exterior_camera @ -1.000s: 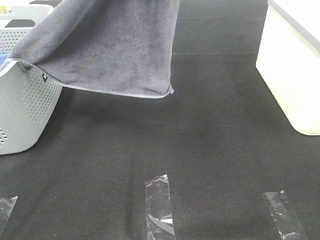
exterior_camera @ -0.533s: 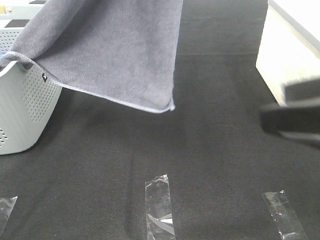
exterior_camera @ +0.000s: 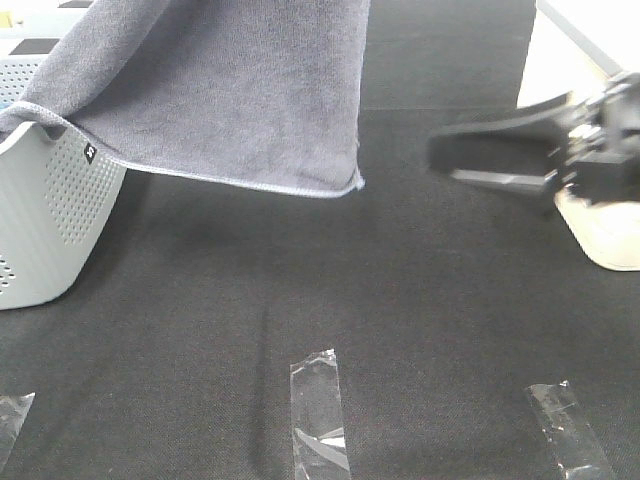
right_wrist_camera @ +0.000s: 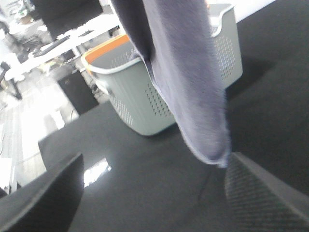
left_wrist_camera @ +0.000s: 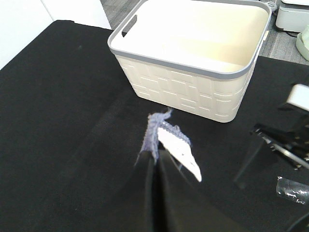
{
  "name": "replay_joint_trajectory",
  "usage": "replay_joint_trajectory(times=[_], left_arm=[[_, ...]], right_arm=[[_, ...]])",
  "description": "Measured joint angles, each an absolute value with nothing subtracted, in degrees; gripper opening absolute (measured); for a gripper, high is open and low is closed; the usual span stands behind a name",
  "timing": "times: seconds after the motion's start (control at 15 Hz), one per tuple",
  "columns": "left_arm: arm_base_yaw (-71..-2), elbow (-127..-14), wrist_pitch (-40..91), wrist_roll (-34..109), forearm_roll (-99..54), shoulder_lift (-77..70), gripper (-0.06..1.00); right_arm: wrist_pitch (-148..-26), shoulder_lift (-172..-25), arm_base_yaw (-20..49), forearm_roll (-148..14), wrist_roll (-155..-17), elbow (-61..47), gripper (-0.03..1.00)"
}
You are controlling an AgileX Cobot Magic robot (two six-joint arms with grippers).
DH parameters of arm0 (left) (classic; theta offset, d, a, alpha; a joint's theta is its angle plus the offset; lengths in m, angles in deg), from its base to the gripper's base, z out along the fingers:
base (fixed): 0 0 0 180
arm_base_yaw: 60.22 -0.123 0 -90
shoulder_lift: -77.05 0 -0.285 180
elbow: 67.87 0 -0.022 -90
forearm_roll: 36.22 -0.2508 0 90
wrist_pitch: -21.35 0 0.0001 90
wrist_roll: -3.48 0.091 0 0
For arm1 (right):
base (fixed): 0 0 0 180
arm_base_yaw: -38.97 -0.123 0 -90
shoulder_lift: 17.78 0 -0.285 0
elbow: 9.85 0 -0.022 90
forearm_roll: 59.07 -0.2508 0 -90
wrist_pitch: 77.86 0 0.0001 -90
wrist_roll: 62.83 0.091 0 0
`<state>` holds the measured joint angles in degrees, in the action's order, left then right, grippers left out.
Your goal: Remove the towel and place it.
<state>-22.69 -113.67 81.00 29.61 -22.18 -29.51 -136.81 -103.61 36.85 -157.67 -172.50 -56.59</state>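
Observation:
The grey-lavender towel (exterior_camera: 230,90) hangs from above the exterior high view, its hemmed lower edge clear of the table and its left part draped over the rim of the grey basket (exterior_camera: 50,220). In the left wrist view my left gripper (left_wrist_camera: 155,159) is shut on a towel corner (left_wrist_camera: 155,130) beside a white label. My right gripper (exterior_camera: 470,158), blurred, reaches in from the right with its jaws open, to the right of the towel's lower corner. The right wrist view shows the towel (right_wrist_camera: 188,72) hanging ahead of the open fingers (right_wrist_camera: 43,198).
A cream basket with a grey rim (left_wrist_camera: 193,77) stands empty at the right edge of the black table (exterior_camera: 400,300). Strips of clear tape (exterior_camera: 320,410) lie near the front edge. The perforated grey basket (right_wrist_camera: 159,92) is behind the towel.
My right gripper has come into view from the right and moved left toward the towel. The towel's lower corner has swung slightly to the right.

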Motion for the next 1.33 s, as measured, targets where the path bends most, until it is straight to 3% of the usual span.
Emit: replay_joint_trajectory(times=[0.33,0.8,0.93,1.27,1.33], left_arm=[[-22.7,-113.7,79.9,29.6,-21.7,-29.2,0.0],[-22.7,-113.7,78.7,29.7,-21.5,-29.2,0.0],[-22.7,-113.7,78.5,29.7,-21.5,-29.2,0.0],[-22.7,-113.7,78.5,29.7,-21.5,-29.2,0.0],[-22.7,-113.7,78.5,29.6,-22.2,-29.2,0.0]], right_arm=[[-139.2,-121.9,36.6,-158.5,-175.2,-48.2,0.76],[-141.6,-134.2,24.5,-158.8,-177.4,-35.8,0.75],[-141.9,-134.2,24.4,-158.8,-177.3,-35.6,0.63],[-144.0,-134.5,24.3,-158.8,-176.6,-35.6,0.03],[-144.7,-134.5,24.3,-158.8,-173.4,-35.6,0.0]])
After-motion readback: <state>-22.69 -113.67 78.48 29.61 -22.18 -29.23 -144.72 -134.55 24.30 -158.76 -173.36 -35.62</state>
